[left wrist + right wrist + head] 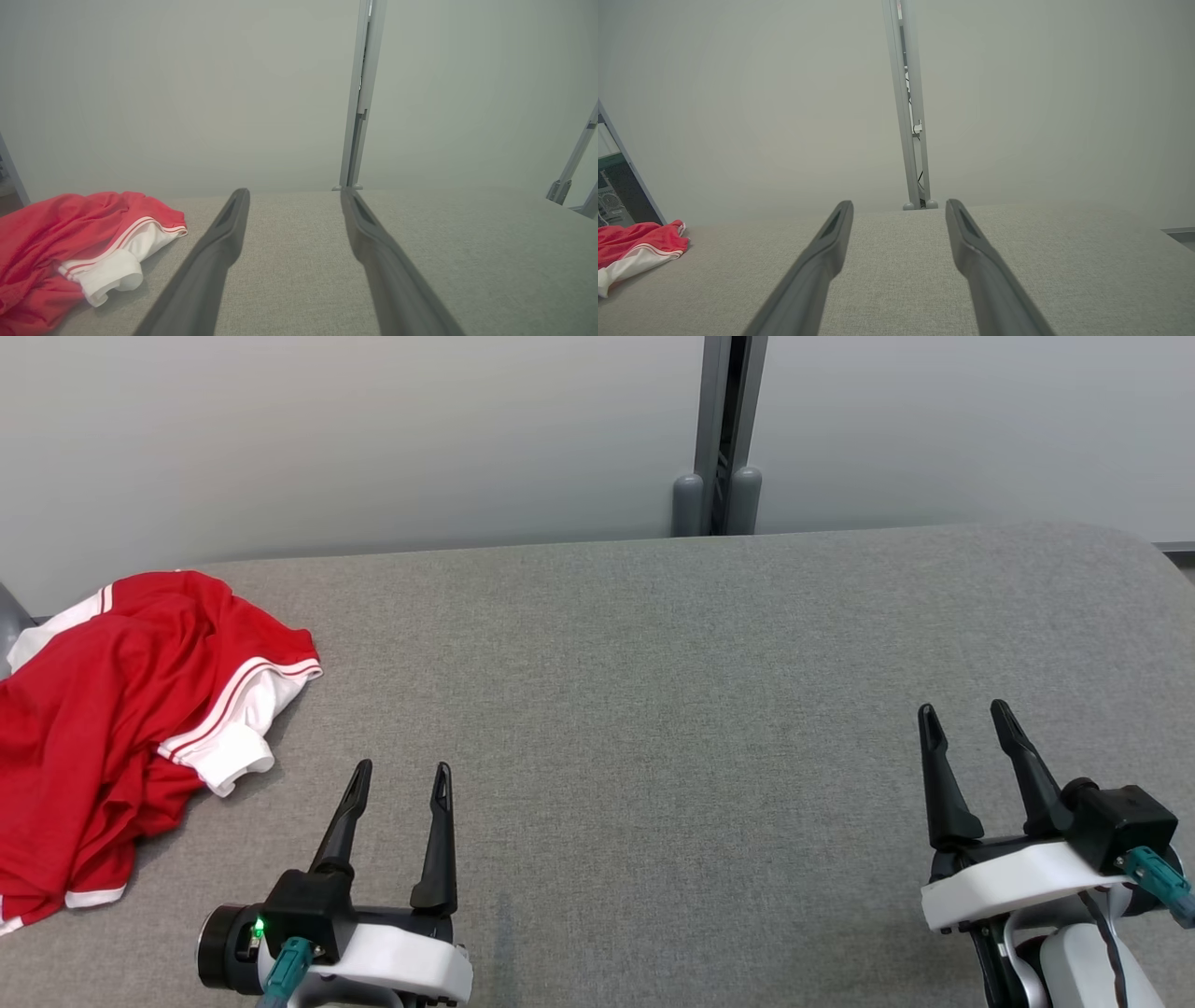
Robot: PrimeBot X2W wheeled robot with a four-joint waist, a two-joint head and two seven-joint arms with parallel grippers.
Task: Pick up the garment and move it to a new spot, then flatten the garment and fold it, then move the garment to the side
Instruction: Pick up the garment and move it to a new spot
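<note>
Listing the holdings of the grey upholstered table (653,709) as I find them.

Item, garment (112,709): red jersey with white striped trim, heaped in loose folds at my far left, its bulk running off the head view's left edge. One white sleeve (229,761) juts toward the middle and is the loose part nearest my left pincer. It is crumpled, with nothing flattened or folded. I judge the task to be at its very start, the pick-up not yet made.

Item, left pincer (402,765): jaws wide, nothing between them, poised over bare table just beside the heap and apart from it. Being the nearer one, it is placed to take the first hold, likely at the sleeve or the red edge behind it.

Item, right pincer (963,707): jaws likewise wide and empty, at my far right, well apart from the garment. I take it to be waiting over the open stretch where the jersey could be laid out.

Item, backdrop: pale wall (373,429) with a grey post (724,429) behind the table's far edge. Neither has a part in the work.

Risk noted: a pinch on the sleeve alone would likely drag the bundle rather than lift it.
</note>
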